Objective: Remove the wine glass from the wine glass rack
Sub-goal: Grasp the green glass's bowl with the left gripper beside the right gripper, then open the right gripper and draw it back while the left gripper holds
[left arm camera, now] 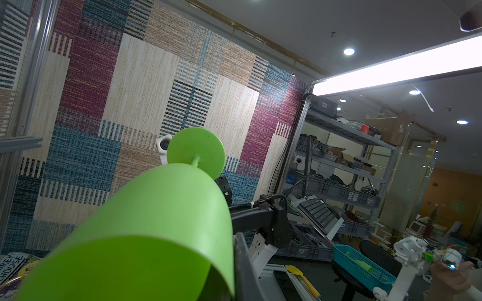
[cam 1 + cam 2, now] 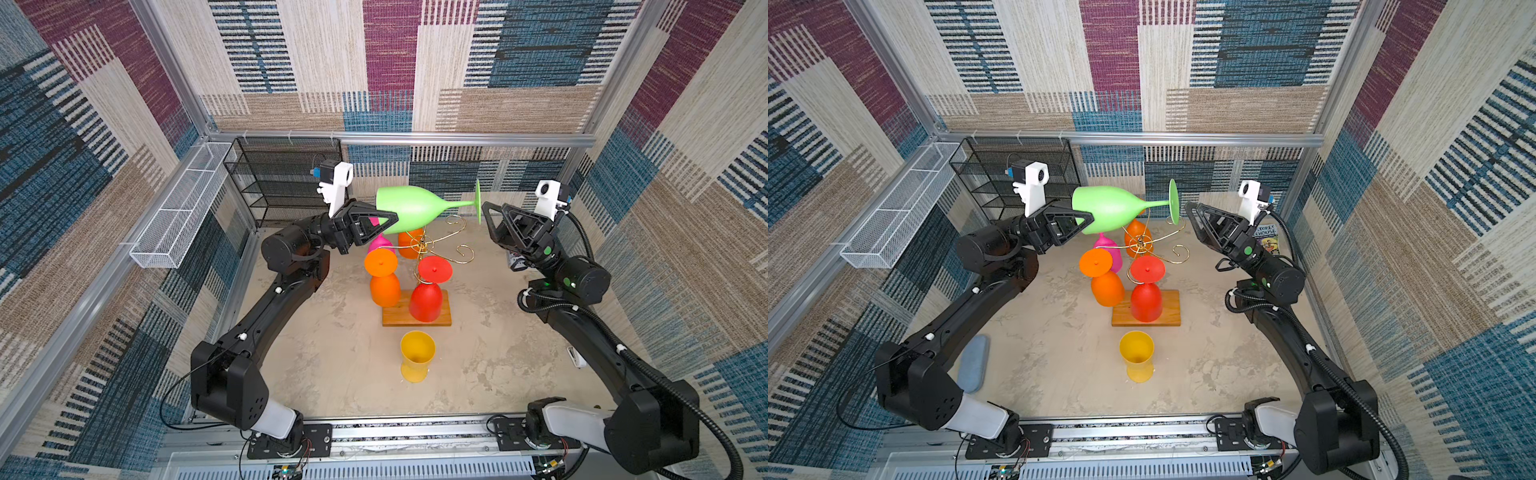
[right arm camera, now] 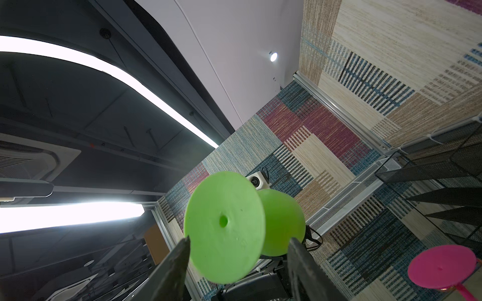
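Observation:
A green wine glass (image 2: 411, 208) (image 2: 1108, 208) hangs sideways in the air above the wine glass rack (image 2: 432, 245) (image 2: 1158, 245), a gold wire tree on a wooden base (image 2: 444, 316). My left gripper (image 2: 390, 219) (image 2: 1089, 218) (image 1: 232, 276) is shut on the rim of its bowl (image 1: 156, 221). My right gripper (image 2: 487, 220) (image 2: 1190, 216) (image 3: 240, 239) is open just beyond the glass's round foot (image 3: 224, 229), its fingers on either side and apart from it. Orange (image 2: 384, 286), red (image 2: 426, 301) and pink (image 2: 380, 243) glasses hang upside down on the rack.
A yellow glass (image 2: 417, 359) stands upright in front of the rack's base. A black mesh shelf unit (image 2: 286, 183) stands at the back left, and a long white mesh basket (image 2: 178, 216) hangs on the left wall. A book (image 2: 1266, 239) lies under the right arm, a grey-blue pad (image 2: 973, 368) by the left arm.

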